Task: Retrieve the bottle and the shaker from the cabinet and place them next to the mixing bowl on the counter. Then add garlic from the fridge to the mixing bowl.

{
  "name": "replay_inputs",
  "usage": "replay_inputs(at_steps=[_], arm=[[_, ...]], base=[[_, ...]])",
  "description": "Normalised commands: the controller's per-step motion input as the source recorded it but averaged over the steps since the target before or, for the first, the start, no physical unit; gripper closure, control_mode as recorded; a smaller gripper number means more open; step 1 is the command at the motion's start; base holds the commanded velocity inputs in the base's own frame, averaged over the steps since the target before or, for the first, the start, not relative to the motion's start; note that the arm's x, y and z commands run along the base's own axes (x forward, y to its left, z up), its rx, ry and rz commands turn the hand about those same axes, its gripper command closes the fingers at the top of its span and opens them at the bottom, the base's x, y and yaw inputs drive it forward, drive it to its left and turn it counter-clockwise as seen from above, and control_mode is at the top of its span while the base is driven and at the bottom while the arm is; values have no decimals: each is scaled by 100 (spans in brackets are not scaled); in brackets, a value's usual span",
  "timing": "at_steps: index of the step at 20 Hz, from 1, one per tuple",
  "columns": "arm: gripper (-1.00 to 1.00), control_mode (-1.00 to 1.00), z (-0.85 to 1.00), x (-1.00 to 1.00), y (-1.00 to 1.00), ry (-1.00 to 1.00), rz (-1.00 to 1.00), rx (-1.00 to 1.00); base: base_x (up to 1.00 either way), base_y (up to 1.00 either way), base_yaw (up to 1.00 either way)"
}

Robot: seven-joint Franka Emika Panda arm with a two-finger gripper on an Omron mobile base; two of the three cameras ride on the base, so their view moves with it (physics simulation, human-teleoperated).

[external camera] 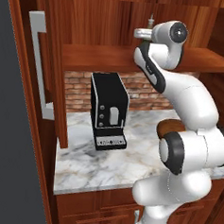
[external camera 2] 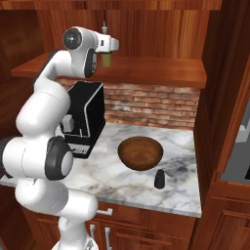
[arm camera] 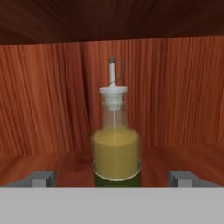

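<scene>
Wood-panelled kitchen: marble counter (external camera 2: 185,195) below, open cabinet shelf (external camera 2: 161,71) above. The gripper (arm camera: 114,178) is raised to shelf level with jaws fully apart and nothing held. The bottle (arm camera: 115,144) stands upright on the shelf directly ahead of the gripper, centred between the two fingertips (arm camera: 41,178). The bowl (external camera 2: 140,152) and shaker (external camera 2: 159,179) sit on the counter, well below the gripper. Risk: advancing off-centre would likely strike the bottle with one fingertip and topple it; closing too high on the narrow neck may let it slip.
</scene>
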Motion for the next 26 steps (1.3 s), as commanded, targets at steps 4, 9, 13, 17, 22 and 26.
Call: replay_inputs(at_steps=[4,9,13,17,22,26], arm=[[-100,-100,0,21,0,0,0,0],[-100,-100,-1,28,0,0,0,0],[-100,-100,0,22,0,0,0,0],[-100,-100,0,17,0,0,0,0],[-100,-100,0,3,0,1,0,0],[-100,-100,0,1,0,0,0,0]], base=[[0,0,0],[0,0,0],[0,0,0],[0,0,0],[0,0,0],[0,0,0]])
